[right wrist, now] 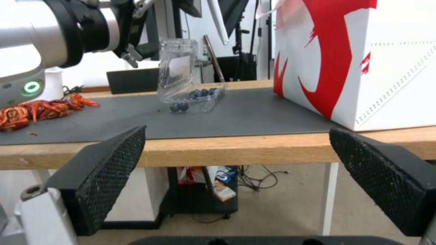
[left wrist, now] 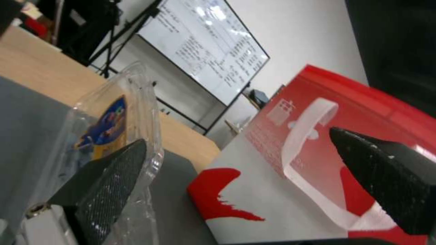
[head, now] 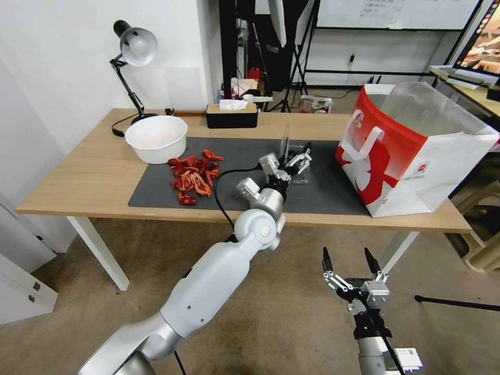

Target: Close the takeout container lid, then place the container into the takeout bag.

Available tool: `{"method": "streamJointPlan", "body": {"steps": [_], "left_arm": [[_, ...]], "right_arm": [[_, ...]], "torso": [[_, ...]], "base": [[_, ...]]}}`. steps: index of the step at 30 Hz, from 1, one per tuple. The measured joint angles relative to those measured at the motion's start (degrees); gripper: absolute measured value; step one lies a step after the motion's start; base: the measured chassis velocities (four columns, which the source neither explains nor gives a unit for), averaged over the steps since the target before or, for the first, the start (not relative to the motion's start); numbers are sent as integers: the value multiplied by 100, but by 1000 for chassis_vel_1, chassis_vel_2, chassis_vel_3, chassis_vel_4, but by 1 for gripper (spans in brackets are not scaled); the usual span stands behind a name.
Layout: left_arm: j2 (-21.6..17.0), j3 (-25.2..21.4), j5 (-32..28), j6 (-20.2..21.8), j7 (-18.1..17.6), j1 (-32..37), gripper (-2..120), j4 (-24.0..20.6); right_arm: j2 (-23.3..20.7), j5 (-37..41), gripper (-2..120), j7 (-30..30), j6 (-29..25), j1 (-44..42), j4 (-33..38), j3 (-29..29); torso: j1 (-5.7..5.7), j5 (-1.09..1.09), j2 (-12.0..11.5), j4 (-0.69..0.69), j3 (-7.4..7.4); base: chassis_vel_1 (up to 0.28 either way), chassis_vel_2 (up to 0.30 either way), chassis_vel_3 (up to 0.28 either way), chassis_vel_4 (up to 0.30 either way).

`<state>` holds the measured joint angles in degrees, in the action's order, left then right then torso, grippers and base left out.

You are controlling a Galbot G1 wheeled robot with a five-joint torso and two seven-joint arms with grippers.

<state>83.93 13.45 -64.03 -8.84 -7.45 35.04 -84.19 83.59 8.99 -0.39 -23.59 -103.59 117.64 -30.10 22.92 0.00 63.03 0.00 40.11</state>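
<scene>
1. Left gripper (head: 294,159), fingers spread wide, sits mid-frame at the takeout container (head: 298,166), lid (right wrist: 178,68) standing upright.
2. Right gripper (head: 349,260), also wide, hangs lower right, below the table (head: 78,177).
3. Takeout bag (head: 416,151) stands right of the container.

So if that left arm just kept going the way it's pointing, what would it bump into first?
Probably the raised lid of the takeout container: the left gripper, jaws open, is right at it. Beyond lies the takeout bag; depth is hard to judge.

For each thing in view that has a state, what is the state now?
Container: open, on the mat.
Lid: raised upright.
Bag: upright, mouth open.
Left gripper: open, at the lid.
Right gripper: open, below the table edge.
Lamp: cannot tell whether lit.
</scene>
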Motion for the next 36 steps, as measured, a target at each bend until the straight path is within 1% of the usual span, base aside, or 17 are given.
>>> {"method": "streamJointPlan", "body": {"steps": [3,7,10,11,14,15,17,18,21,22,25,26,28,30,32,34,36], "left_arm": [[-25,113,47,37,73,-78,100,112],[-19,219,-26,224,40,-186,100,231],[57,230,-428,520,-231,-296,100,318],[57,230,-428,520,-231,-296,100,318],[123,140,-849,831,-411,-388,100,407],[123,140,-849,831,-411,-388,100,407],[177,38,-1150,1134,-680,-464,100,467],[177,38,-1150,1134,-680,-464,100,467],[302,-188,-1647,1534,-1108,-555,100,536],[302,-188,-1647,1534,-1108,-555,100,536],[379,-318,-2046,1720,-1414,-642,100,576],[379,-318,-2046,1720,-1414,-642,100,576],[431,-359,-2168,1794,-1590,-713,99,616],[434,-361,-2172,1798,-1598,-716,99,618],[527,-403,-2239,1909,-1874,-820,87,718],[550,-411,-2241,1925,-1932,-842,84,744],[579,-424,-2240,1971,-2070,-873,73,800]], "right_arm": [[-6,16,100,-1,-1,3,1,-10],[-9,26,100,-1,-1,12,4,-16],[3,26,100,-5,-9,9,4,-16],[3,26,100,-5,-9,9,4,-16],[9,25,100,-10,-21,8,3,-17],[9,25,100,-10,-21,8,3,-17],[9,25,100,-11,-22,14,2,-21],[9,25,100,-11,-22,14,2,-21],[7,26,100,-13,-22,29,3,-23],[7,26,100,-13,-22,29,3,-23],[12,26,100,-14,-19,42,4,-22],[12,26,100,-14,-19,42,4,-22],[16,28,100,-20,-18,49,4,-18],[16,29,100,-21,-17,50,4,-17],[13,84,100,-61,5,79,29,-1],[7,110,100,-78,12,88,37,0],[-36,308,100,-150,82,144,91,-5]], "torso": [[0,0,0,0,0],[0,0,0,0,0],[0,0,0,0,0],[0,0,0,0,0],[0,0,0,0,0],[0,0,0,0,0],[0,0,0,0,0],[0,0,0,0,0],[0,1,0,0,0],[0,1,0,0,0],[0,0,0,0,0],[0,0,0,0,0],[0,1,0,0,0],[0,1,0,0,0],[0,0,0,0,0],[0,1,0,0,0],[0,1,0,-1,0]], "base": [[0,0,0,0],[0,0,0,0],[0,0,0,0],[0,0,0,0],[0,0,0,0],[0,0,0,0],[0,0,0,0],[0,0,0,0],[0,0,0,0],[0,0,0,0],[0,0,0,0],[0,0,0,0],[0,0,0,0],[0,0,0,0],[0,0,0,0],[0,0,0,0],[0,0,0,0]]}}
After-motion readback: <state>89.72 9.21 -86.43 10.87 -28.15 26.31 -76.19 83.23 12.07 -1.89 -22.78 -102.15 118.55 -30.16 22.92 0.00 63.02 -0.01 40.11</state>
